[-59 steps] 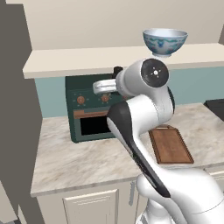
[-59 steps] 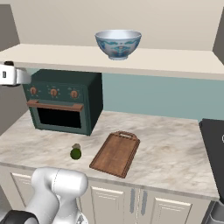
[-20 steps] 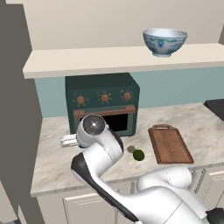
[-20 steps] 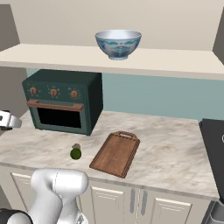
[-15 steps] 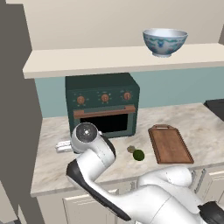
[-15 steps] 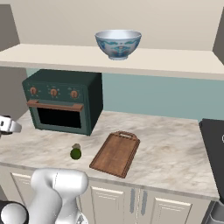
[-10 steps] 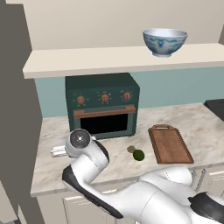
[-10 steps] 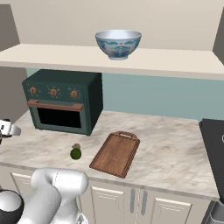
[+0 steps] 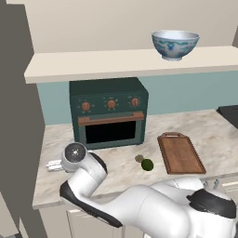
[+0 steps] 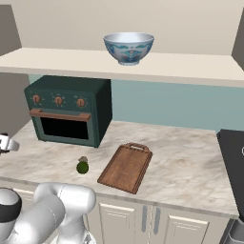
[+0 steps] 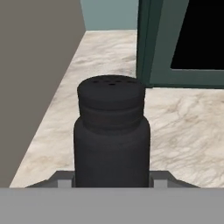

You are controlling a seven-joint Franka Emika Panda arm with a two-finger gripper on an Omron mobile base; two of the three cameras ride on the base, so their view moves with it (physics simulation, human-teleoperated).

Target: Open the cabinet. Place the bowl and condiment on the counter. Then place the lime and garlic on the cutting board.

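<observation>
My gripper (image 11: 112, 183) is shut on the condiment (image 11: 112, 131), a black shaker that stands upright between the jaws; its base is hidden. The hand (image 9: 53, 164) hangs low over the left end of the counter (image 9: 204, 128), in front of and left of the oven. The bowl (image 9: 175, 44) sits on the open cabinet's shelf (image 9: 116, 62). On the counter the lime (image 9: 147, 164) and the garlic (image 9: 139, 158) lie together, just left of the cutting board (image 9: 180, 153). In the right base view the gripper (image 10: 5, 143) is at the left edge, and the bowl (image 10: 128, 47), lime (image 10: 82, 167) and board (image 10: 126, 167) show.
A dark green toaster oven (image 9: 109, 114) stands at the back of the counter, close to the right of the hand. A tall grey panel (image 9: 18, 121) walls off the left side. A black stove edge (image 10: 233, 162) lies at the far right.
The hand with the shaker has sunk and slid left, from beside the oven front toward the counter's left end. Bowl, lime, garlic and board have stayed put.
</observation>
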